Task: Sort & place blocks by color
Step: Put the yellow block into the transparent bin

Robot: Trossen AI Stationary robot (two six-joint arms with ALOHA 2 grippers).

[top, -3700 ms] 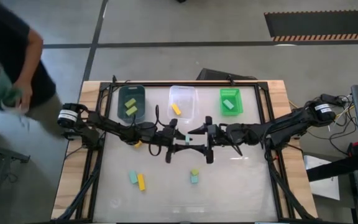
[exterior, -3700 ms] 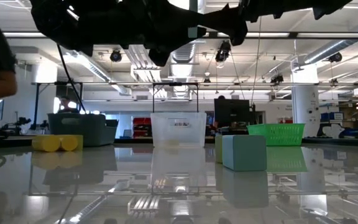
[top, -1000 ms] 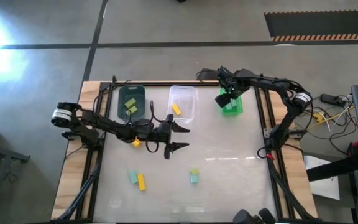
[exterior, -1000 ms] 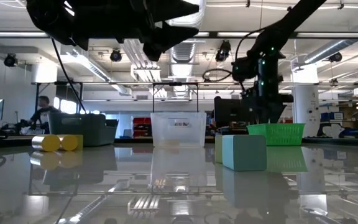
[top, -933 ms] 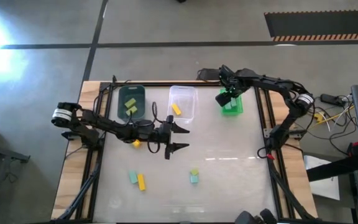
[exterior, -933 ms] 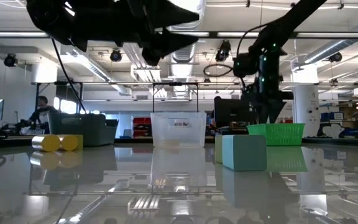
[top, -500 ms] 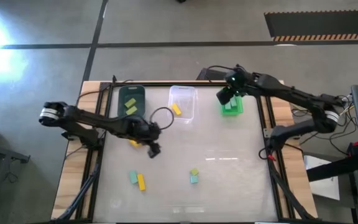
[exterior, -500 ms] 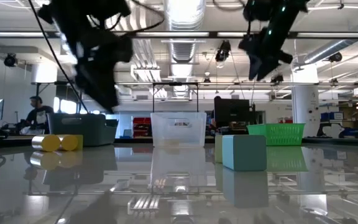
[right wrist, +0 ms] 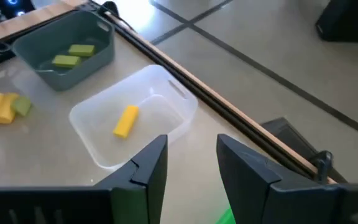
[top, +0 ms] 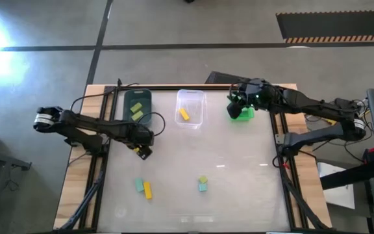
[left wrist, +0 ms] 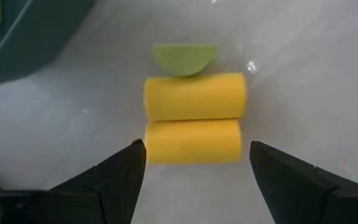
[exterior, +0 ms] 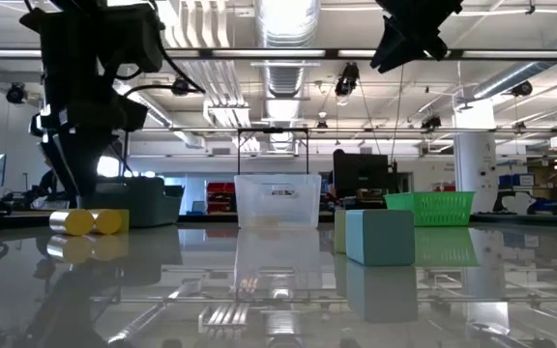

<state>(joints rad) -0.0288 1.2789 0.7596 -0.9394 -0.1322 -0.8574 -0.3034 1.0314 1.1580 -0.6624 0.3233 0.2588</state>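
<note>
Industrial lab hall: exposed ceiling ducts (exterior: 288, 24), strip lights, workbenches, concrete floor (top: 174, 26).

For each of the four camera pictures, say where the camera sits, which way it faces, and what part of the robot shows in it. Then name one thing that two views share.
High view: above the table, facing straight down; both arms show, with the left tool and the right tool.
Low view: at table-top height, facing level across to the clear bin; the arms hang in from above.
Left wrist view: on the left arm, facing down at two yellow cylinders; its open fingers show.
Right wrist view: on the right arm, facing the bins; its fingers show.
Shared: the yellow cylinders appear in the left wrist and low views.
</note>
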